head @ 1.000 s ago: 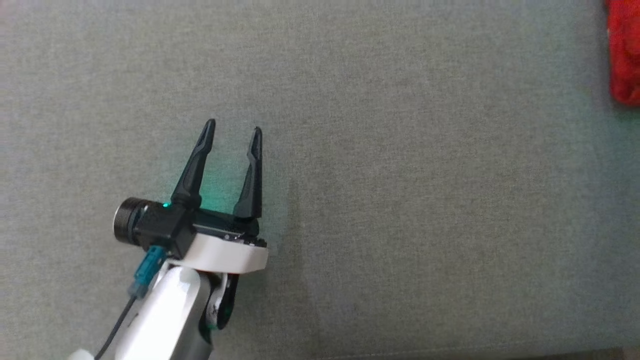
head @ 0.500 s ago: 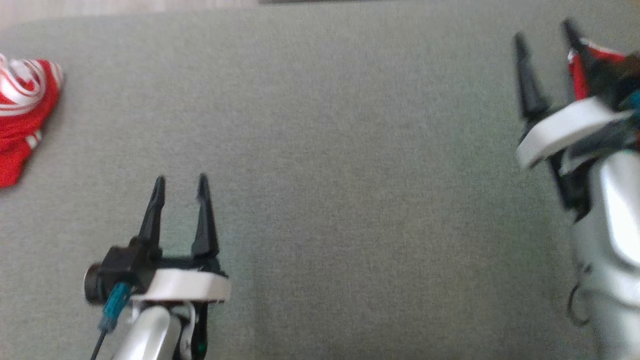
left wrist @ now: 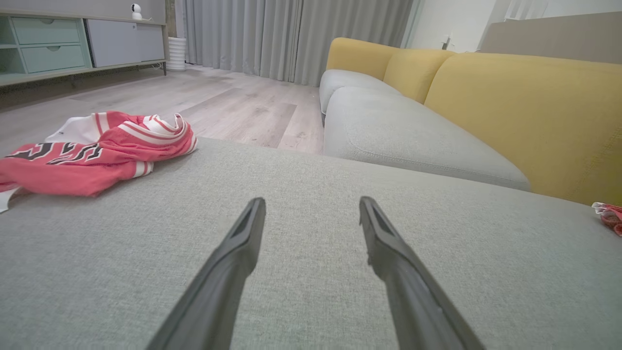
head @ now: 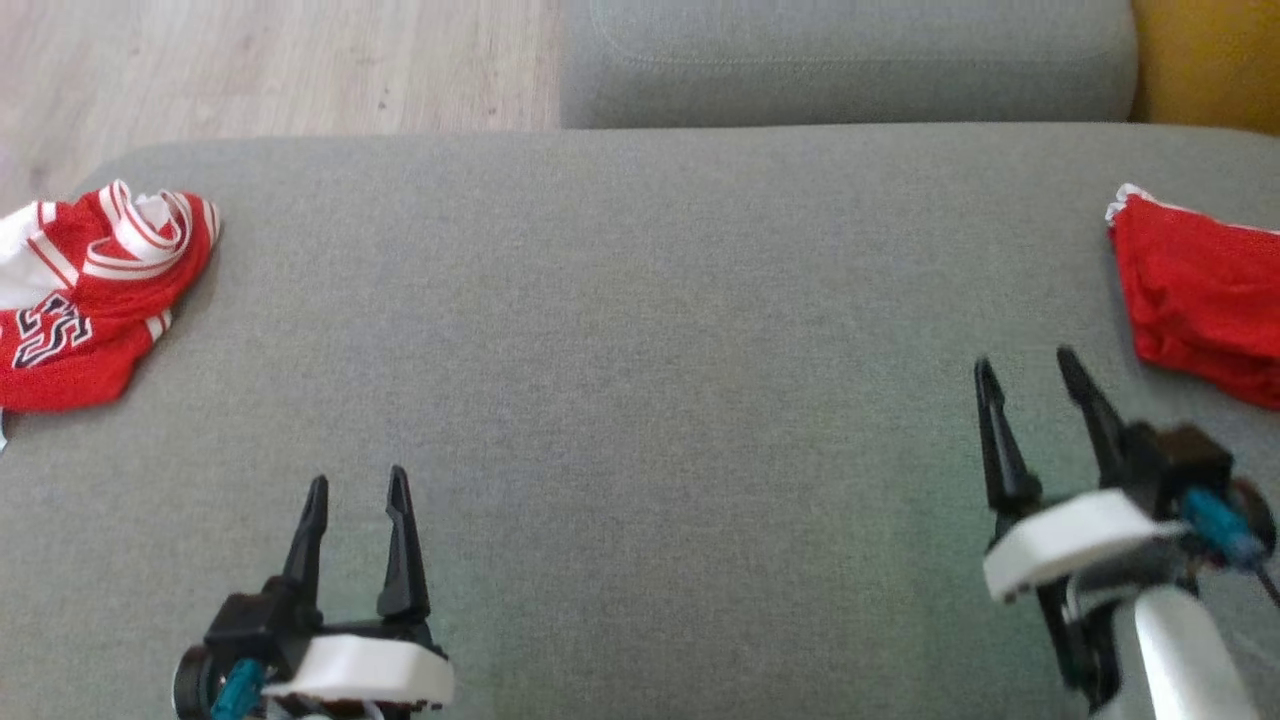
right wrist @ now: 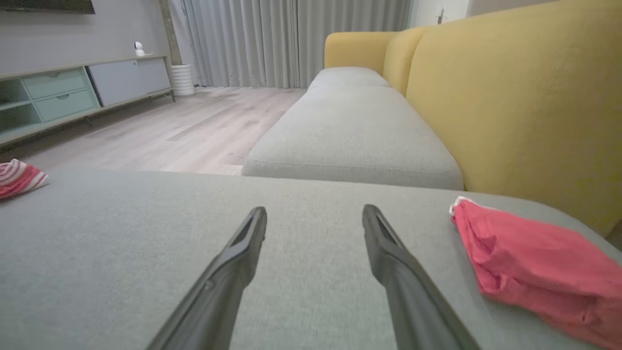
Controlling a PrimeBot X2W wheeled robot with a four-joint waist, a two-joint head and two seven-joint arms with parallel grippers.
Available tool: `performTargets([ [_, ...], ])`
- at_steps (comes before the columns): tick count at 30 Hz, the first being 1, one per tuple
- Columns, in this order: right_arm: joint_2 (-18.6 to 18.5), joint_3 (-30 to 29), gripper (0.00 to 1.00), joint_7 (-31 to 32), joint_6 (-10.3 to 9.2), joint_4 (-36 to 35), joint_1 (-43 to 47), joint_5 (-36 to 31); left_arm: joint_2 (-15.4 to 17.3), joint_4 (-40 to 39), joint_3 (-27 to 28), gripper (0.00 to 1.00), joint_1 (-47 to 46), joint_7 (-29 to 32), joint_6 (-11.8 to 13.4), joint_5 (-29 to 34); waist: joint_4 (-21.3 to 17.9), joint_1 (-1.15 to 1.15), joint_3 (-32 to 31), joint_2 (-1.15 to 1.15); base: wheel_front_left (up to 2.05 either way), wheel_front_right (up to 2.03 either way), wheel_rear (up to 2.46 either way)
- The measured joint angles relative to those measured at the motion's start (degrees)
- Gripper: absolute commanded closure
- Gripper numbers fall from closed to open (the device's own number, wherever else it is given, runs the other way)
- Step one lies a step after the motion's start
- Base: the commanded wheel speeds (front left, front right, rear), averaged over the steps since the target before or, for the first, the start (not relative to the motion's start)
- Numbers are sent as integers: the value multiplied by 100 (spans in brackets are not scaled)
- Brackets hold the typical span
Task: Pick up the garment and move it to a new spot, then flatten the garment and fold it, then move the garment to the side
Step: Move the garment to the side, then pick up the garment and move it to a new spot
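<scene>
My left end effector [head: 358,478] and right end effector [head: 1025,360] both hover over the near part of the grey sofa seat [head: 640,350], fingers spread fairly wide and holding nothing. A crumpled red-and-white striped jersey [head: 90,290] lies at the seat's left edge. A plain red garment [head: 1200,300] lies folded at the right edge, near my right end effector. I can't tell which is mine to handle. The jersey doesn't lie flat, so if it is the one, I judge that its pickup, flattening, folding and setting aside are all left to do.
</scene>
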Motion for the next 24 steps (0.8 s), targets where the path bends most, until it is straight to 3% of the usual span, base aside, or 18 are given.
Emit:
performTargets([
  [4,25,121,0,-18,0,-94,453,416,-14,69,-73,0,94,-1,-2,-35,-62,0,-116,0,0,0,0],
  [24,41,406,0,-16,0,-66,697,470,-7,123,-182,0,100,51,-7,-41,-133,1,-271,0,0,0,0],
])
